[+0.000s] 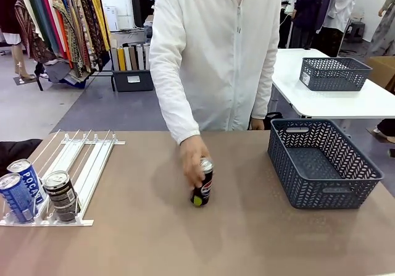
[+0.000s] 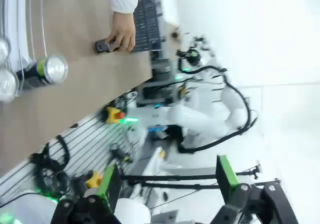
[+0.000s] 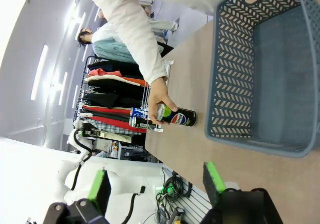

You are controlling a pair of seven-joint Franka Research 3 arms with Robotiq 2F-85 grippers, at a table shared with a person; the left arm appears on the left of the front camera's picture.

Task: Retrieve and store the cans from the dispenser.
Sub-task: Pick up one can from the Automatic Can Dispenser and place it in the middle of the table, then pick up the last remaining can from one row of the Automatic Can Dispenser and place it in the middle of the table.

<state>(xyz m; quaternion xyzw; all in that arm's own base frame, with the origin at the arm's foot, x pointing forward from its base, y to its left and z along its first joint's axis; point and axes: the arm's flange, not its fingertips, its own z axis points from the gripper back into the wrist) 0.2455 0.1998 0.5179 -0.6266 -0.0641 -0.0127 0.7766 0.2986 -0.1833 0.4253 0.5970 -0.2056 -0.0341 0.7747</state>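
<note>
The brown desk (image 1: pixel 154 239) takes most of the front view. A person (image 1: pixel 216 54) in a white jacket stands at its far side and reaches down with one arm.

On the right part of the desk stands a large dark grey basket (image 1: pixel 308 186) with nothing in it. A flat white dispenser (image 1: pixel 86 171) of thin rails lies on the left part of the desk and runs from the near edge toward the person.

At the near end of the dispenser stand three cans. Two blue cans (image 1: pixel 17 197) are close together on its left side, one just behind the other. A dark can (image 1: pixel 60 194) stands upright beside them in the right lane.

A black can (image 1: pixel 202 189) stands near the middle of the desk, between the dispenser and the basket, a little tilted. The hand (image 1: pixel 192 155) of the person holds it at the top.

In the left wrist view, the left claw (image 2: pixel 167 179) has its fingers spread wide and holds nothing. In the right wrist view, the right claw (image 3: pixel 155 184) is also spread wide and holds nothing, well apart from the black can.
</note>
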